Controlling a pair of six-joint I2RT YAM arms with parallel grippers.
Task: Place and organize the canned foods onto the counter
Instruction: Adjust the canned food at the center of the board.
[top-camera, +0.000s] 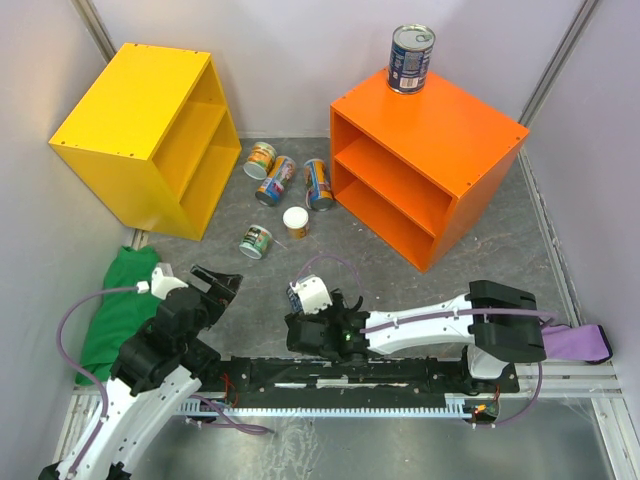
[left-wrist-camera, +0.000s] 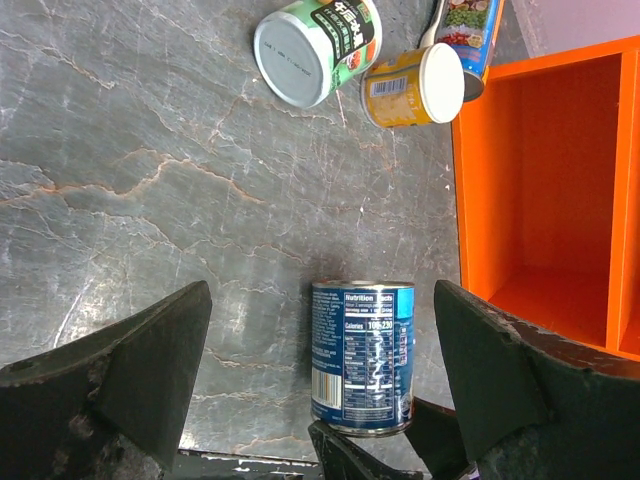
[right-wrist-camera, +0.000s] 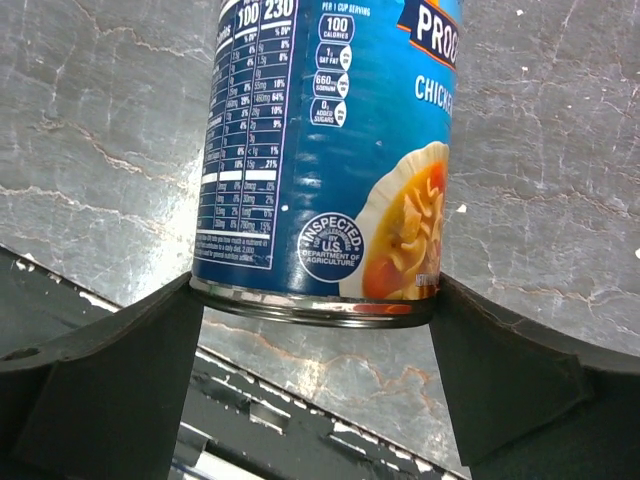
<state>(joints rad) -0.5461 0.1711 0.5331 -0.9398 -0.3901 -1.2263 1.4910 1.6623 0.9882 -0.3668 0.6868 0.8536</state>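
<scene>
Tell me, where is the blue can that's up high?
In the top view, the blue can stands upright on top of the orange counter, at its far corner, right of the yellow cabinet.

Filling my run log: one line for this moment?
left gripper open, empty | right gripper jaws flank blue soup can, grip unclear | one blue-labelled tin atop orange counter

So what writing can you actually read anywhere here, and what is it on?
"PROG", cut off: blue soup can, front.
"CHICKE", cut off: same front.
"INSPECTED", "U.S. DEPARTMENT OF AGRICULTURE": its round seal.
"Nutrition Facts", "Calories 100 230": its side panel.
Green-labelled can, yellow can: too blurred to read.
Blue tin on the orange cabinet: too small.
</scene>
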